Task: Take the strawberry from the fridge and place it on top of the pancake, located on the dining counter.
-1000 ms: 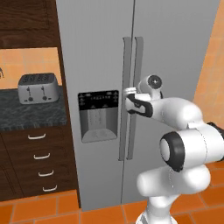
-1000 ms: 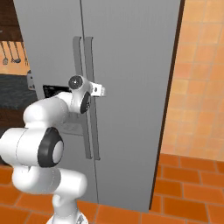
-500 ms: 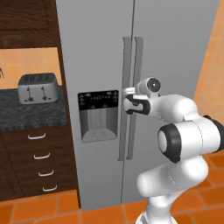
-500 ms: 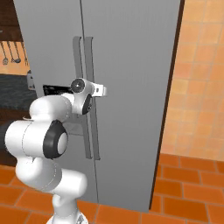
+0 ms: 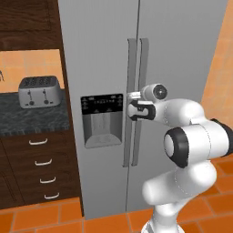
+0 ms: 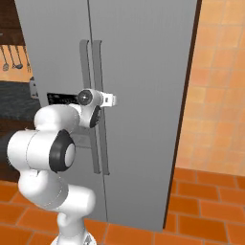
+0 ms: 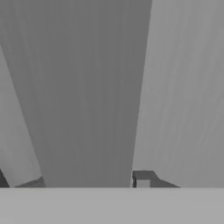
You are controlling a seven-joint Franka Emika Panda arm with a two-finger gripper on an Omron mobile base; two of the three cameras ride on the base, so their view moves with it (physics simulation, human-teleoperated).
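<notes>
In the left base view, the tall smooth grey fridge [image 5: 104,68] stands closed; the arm reaches level, its dark gripper [image 5: 133,110] at a long vertical handle [image 5: 129,100]. The right base view shows the same. In the hand view, the fingertips [image 7: 142,178] flank the broad grey bar, apparently clamped on it.

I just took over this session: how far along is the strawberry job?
Early. Done: the gripper has reached the fridge. In hand: its fingers sit on either side of a door handle. Left: both doors are shut, so opening, fetching the berry and delivery remain.
</notes>
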